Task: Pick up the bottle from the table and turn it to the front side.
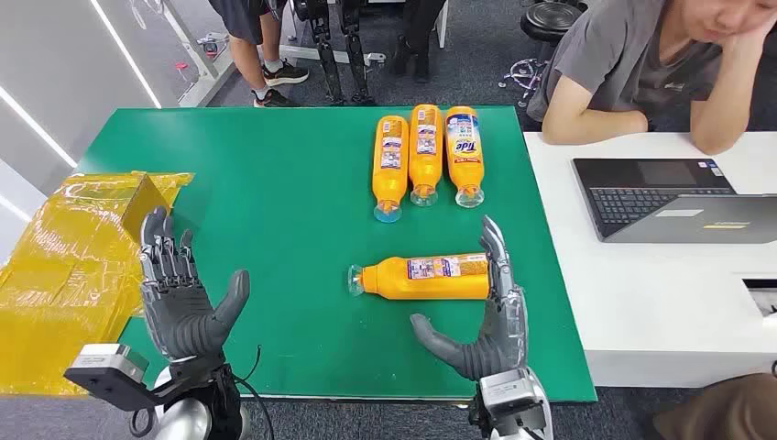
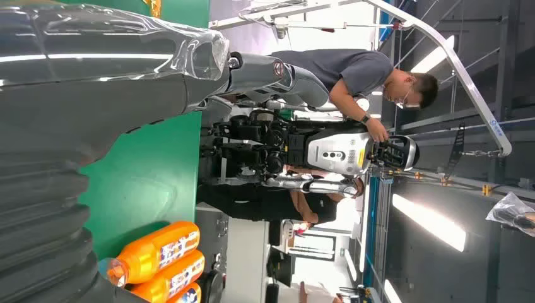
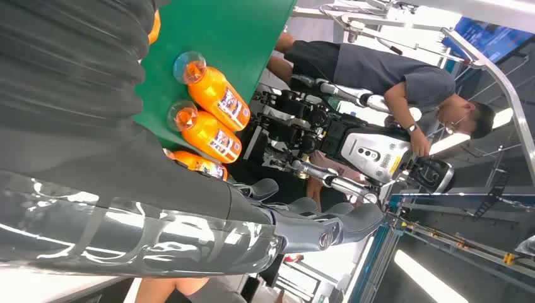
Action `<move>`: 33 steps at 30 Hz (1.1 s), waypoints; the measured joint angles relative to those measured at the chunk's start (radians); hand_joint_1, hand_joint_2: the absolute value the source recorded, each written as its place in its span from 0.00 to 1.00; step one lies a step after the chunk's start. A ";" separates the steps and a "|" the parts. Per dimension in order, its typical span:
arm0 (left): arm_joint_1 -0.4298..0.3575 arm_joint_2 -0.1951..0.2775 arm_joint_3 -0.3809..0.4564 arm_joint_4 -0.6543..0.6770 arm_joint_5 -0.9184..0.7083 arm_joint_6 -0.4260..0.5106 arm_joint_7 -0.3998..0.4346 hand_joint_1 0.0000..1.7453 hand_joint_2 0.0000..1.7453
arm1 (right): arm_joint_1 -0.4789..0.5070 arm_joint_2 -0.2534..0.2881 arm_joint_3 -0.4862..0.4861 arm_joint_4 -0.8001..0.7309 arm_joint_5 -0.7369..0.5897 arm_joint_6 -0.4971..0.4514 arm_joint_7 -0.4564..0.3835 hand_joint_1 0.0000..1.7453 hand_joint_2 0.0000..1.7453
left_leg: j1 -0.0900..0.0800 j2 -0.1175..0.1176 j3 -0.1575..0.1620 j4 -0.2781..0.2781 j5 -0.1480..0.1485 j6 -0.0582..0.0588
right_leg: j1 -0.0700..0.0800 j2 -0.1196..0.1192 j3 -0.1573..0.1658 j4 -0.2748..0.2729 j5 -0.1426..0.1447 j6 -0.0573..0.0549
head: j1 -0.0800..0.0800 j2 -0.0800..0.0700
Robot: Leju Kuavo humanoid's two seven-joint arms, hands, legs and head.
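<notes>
Four bottles (image 1: 424, 277) on green table (image 1: 266, 211)

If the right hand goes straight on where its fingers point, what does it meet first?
Likely nothing on the table: the right hand is open beside the lone bottle's base, fingers pointing up, over the three bottles. Depth is unclear.

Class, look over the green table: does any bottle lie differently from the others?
Yes. One orange bottle lies crosswise beside the right hand, cap pointing left, apart from the three bottles lined up side by side farther back.

left robot hand (image 1: 183, 298) open, right robot hand (image 1: 486, 316) open
</notes>
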 joint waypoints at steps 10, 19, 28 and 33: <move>-0.010 0.000 0.000 0.000 0.007 -0.009 0.000 0.00 1.00 | -0.070 -0.030 -0.002 0.029 0.164 0.132 0.144 0.00 1.00 | 0.000 0.000 0.000 0.000 0.000 0.000 | 0.000 0.000 0.000 0.000 0.000 0.000 | 0.000 0.000; -0.050 0.000 0.000 0.014 0.030 -0.054 0.000 0.00 1.00 | -0.403 -0.086 -0.004 0.251 0.270 0.439 0.296 0.00 1.00 | 0.000 0.001 0.000 0.001 0.003 0.001 | 0.000 0.001 0.000 0.000 0.004 0.000 | 0.000 0.000; -0.059 0.000 0.000 0.023 0.033 -0.058 0.000 0.00 1.00 | -0.507 -0.091 0.004 0.366 0.278 0.460 0.303 0.00 1.00 | 0.000 0.001 -0.001 0.001 0.003 0.000 | 0.000 0.001 -0.001 0.000 0.004 0.000 | 0.000 0.000; -0.080 0.000 0.000 0.033 0.042 -0.072 0.001 0.00 1.00 | -0.579 -0.099 0.046 0.449 0.285 0.593 0.368 0.00 1.00 | 0.000 0.001 -0.001 0.001 0.003 0.000 | 0.000 0.001 -0.001 0.000 0.004 0.000 | 0.000 0.000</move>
